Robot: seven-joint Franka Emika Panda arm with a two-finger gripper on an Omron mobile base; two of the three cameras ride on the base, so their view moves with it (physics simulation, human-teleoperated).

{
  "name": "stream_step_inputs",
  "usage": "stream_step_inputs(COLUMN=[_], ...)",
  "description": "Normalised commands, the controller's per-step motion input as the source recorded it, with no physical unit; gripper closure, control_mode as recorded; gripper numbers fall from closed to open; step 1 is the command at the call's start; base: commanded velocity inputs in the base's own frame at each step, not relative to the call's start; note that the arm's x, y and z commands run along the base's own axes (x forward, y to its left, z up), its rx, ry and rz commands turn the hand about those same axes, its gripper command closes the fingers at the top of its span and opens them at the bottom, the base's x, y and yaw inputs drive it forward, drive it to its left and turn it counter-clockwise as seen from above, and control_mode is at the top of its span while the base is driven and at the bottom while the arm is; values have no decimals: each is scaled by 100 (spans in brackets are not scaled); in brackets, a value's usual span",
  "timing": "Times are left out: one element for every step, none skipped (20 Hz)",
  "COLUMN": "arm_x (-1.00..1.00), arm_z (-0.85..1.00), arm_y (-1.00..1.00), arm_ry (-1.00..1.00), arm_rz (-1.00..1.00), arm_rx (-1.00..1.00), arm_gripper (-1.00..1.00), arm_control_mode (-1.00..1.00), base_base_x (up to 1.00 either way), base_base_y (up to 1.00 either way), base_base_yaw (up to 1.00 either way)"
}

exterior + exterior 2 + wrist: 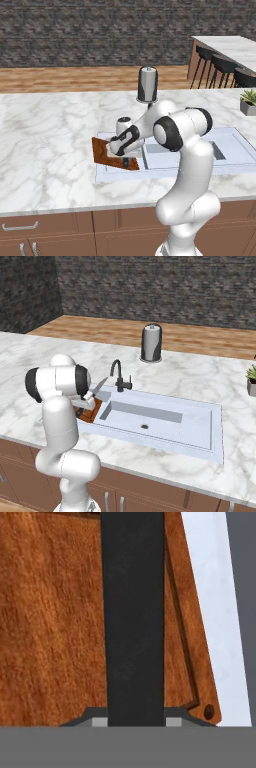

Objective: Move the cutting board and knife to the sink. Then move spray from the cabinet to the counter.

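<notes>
The reddish-brown cutting board point(106, 152) point(89, 413) point(50, 622) lies tilted over the left rim of the sink point(227, 150) point(200, 421), set into the white marble counter point(50, 125) point(30, 361). My gripper point(126, 162) point(136, 722) hangs just above the board, shut on the knife's black handle point(132, 612), which runs up between the fingertips point(100, 722). The silver blade point(100, 385) points up toward the faucet. The spray is out of view.
A black faucet point(119, 376) stands behind the basin. Farther back is a grey paper-towel roll point(148, 84) point(151, 343). A potted plant point(248, 101) point(252, 378) sits at the right edge. Bar stools point(220, 65) line a far counter. Brown drawers point(30, 230) run below.
</notes>
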Motion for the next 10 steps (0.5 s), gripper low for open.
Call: stream_step_inputs(arm_x=[20,21,26,27,19,16,15,0,1,0], arm_z=[-31,-30,-27,-26,-30,-30,-29,-23,-20,-6], arm_y=[0,0,0,0,0,0,0,0,0,0], arm_ry=[1,1,3,4,3,2,1,0,0,0], arm_rz=[0,0,0,0,0,0,0,0,0,0], arm_rx=[0,0,0,0,0,0,0,0,0,0], arm_gripper=[100,100,100,100,-100,-100,-100,-100,-100,-100], arm_control_mode=[-100,-100,-100,-100,-100,-100,-100,-100,-100,-100], base_base_x=[0,0,0,0,0,0,0,0,0,0], base_base_y=[0,0,0,0,0,0,0,0,0,0], base_base_yaw=[0,0,0,0,0,0,0,0,0,0])
